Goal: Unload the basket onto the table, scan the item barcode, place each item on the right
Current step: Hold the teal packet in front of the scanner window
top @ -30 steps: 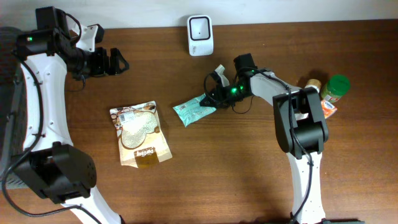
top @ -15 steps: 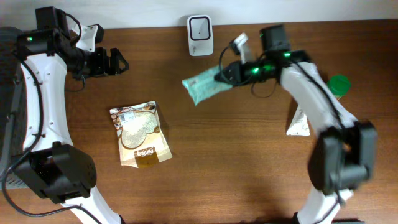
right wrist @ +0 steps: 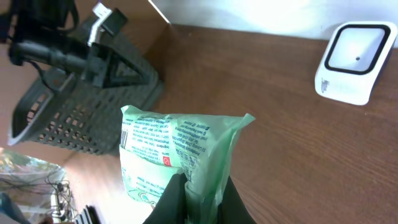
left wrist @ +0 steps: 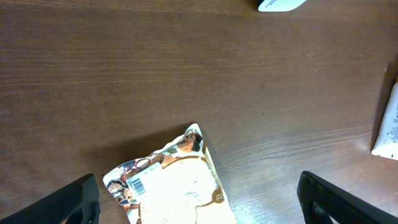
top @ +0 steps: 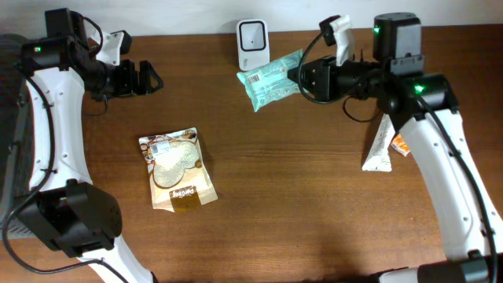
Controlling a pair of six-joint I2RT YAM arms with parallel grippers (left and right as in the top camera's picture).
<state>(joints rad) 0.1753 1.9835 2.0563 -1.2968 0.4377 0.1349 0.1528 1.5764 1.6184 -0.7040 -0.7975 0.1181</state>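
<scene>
My right gripper (top: 302, 79) is shut on one end of a light green packet (top: 271, 79), held in the air just right of the white scanner (top: 253, 33) at the table's back edge. In the right wrist view the green packet (right wrist: 174, 149) stands pinched between the black fingers of that gripper (right wrist: 200, 186), printed side and barcode facing the camera, with the scanner (right wrist: 354, 62) off to the upper right. My left gripper (top: 149, 77) hangs open at the back left, holding nothing. Far below that gripper (left wrist: 199, 208) lies a brown and white pouch (left wrist: 171, 193).
The brown pouch (top: 177, 169) lies flat at centre left. A white tube-like packet (top: 380, 145) and an orange item (top: 399, 144) lie under my right arm. A black mesh basket (right wrist: 81, 93) stands off the table's left side.
My right arm has lifted the green packet off the table's middle and carried it back and up beside the scanner. The left arm has not moved.
</scene>
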